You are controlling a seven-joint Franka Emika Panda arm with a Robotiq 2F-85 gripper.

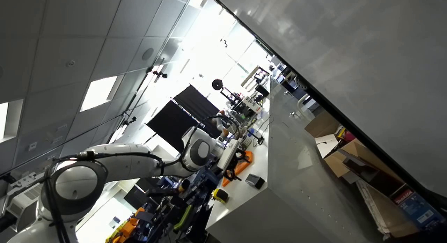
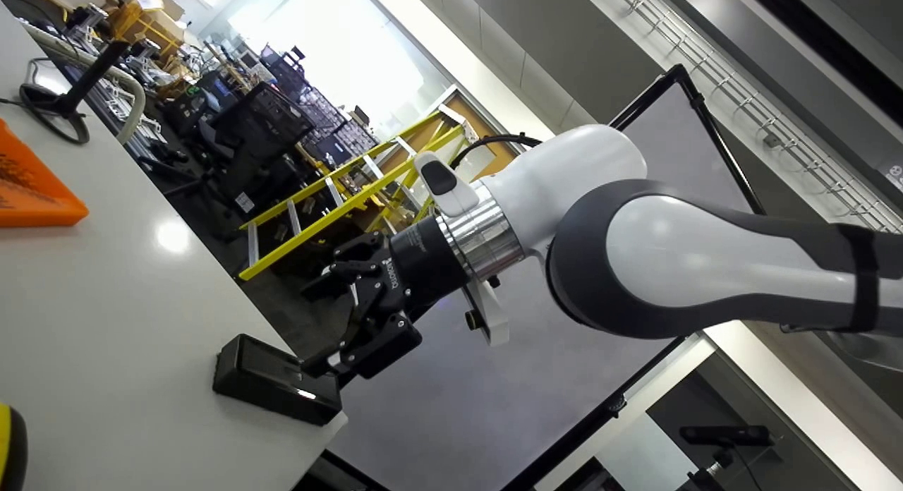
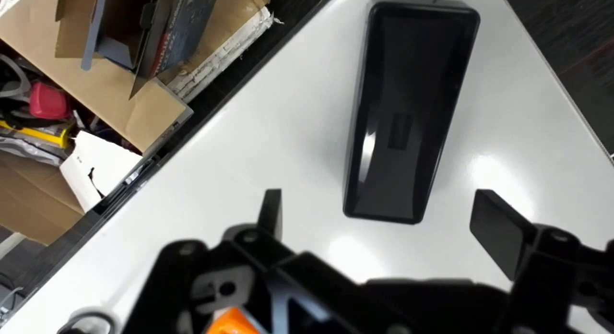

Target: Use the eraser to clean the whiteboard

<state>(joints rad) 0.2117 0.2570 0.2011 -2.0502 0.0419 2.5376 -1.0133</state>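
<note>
The eraser, a glossy black block (image 1: 255, 181), lies on the white tabletop near its corner. It also shows in an exterior view (image 2: 279, 379) and in the wrist view (image 3: 407, 113). The whiteboard (image 1: 356, 58) is a large grey glossy panel with a dark edge at the upper right; its pale surface also stands behind the arm in an exterior view (image 2: 465, 392). My gripper (image 2: 321, 329) is open and empty. In the wrist view, its fingers (image 3: 379, 209) are spread wider than the eraser, with the eraser's near end between and beyond them. I cannot tell the exact height above it.
An orange tray (image 1: 244, 162) lies on the table (image 2: 134, 322) past the gripper. A yellow tape measure (image 1: 220, 195) sits near the table's edge. A black stand with a cable (image 2: 63, 106) is farther back. Cardboard boxes (image 1: 363, 162) stand between table and whiteboard.
</note>
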